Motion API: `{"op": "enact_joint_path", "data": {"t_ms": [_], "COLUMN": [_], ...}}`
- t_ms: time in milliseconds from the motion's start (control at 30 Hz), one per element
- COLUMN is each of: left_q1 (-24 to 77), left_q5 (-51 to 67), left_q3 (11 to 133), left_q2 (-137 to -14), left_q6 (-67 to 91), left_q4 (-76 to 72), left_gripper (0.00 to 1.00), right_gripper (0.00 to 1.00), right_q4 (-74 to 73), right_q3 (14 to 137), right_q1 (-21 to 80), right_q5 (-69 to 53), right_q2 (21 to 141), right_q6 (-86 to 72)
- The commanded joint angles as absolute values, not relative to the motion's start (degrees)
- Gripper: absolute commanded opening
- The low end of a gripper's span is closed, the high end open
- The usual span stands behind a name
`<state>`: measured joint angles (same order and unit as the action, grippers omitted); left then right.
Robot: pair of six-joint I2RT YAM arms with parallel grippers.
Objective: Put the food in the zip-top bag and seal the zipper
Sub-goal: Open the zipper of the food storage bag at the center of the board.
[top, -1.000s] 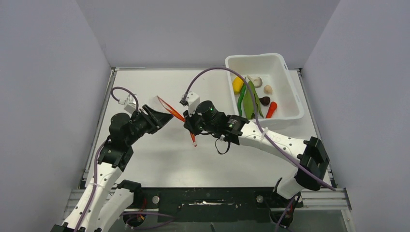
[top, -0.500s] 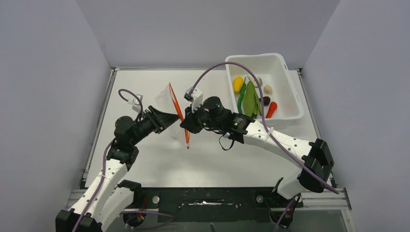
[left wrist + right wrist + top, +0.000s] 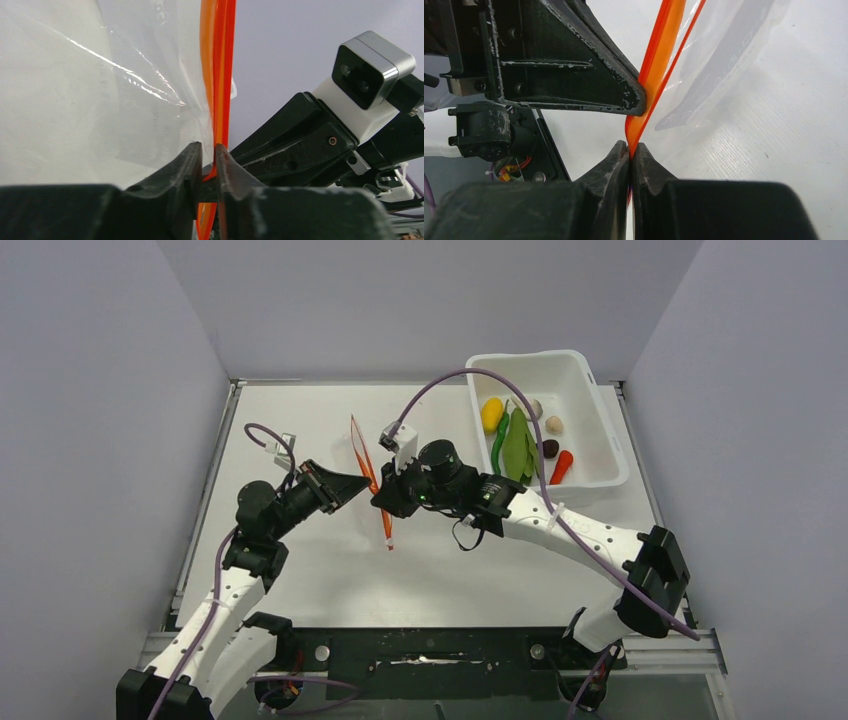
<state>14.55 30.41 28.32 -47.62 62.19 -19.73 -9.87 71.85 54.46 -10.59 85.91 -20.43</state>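
On the left of the top view, the left tool [image 3: 352,483] points right, its tips meeting the red-orange zipper [image 3: 363,455] about midway along the strip. In its own wrist view the left tool [image 3: 209,155] has its two fingers pressed nearly together with only the zipper [image 3: 218,90] between them, so it is clamped on the strip. The clear zip-top bag [image 3: 125,100] spreads away to the left of the strip there, wrinkled and glossy. From above the film is almost impossible to make out against the white table [image 3: 300,570]; only the zipper shows plainly, slanting from the far left down to the near right, held up off the table.

The right tool [image 3: 385,495] reaches in from the right and meets the strip nearer its lower end, though its tips are hidden under its own wrist in that view. The right wrist camera shows the right tool [image 3: 630,150] with fingers closed tight on the zipper [image 3: 659,60] a little below its middle, the bag [image 3: 724,65] hanging off to the right

Further right, the white tub [image 3: 530,358] holds the food: a yellow lump [image 3: 491,414], a thin green pepper [image 3: 499,445], a flat green leaf [image 3: 519,445], a maroon piece [image 3: 548,448], a beige piece [image 3: 554,424] and an orange-red cone [image 3: 562,467]. The right arm's purple cable crosses the tub and partly covers another pale piece
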Motion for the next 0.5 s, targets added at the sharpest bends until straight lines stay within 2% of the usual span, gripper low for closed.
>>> {"op": "enact_joint_path", "data": {"t_ms": [0, 67, 267, 467], "left_q1": [14.59, 14.51, 14.54, 14.58], "left_q5": [30.09, 29.58, 27.07, 29.53], "left_q3": [29.44, 29.66, 31.44, 33.71], "left_q2": [-46.99, -46.58, -44.49, -44.21], "left_q6": [60.0, 59.31, 54.02, 51.87], "left_q4": [-23.2, -22.66, -15.52, -11.77], "left_gripper": [0.0, 0.0, 0.0, 0.0], "right_gripper": [0.01, 0.05, 0.36, 0.39], "right_q4": [-6.35, -6.75, -7.47, -8.02], "right_q3": [73.29, 73.43, 72.77, 72.86], "right_q1": [54.58, 54.53, 54.18, 54.17], "right_q5": [-11.48, -11.03, -10.53, -6.65], "right_q2": [86.06, 86.23, 82.53, 80.2], "right_q6": [-20.49, -20.31, -22.29, -23.81]}}
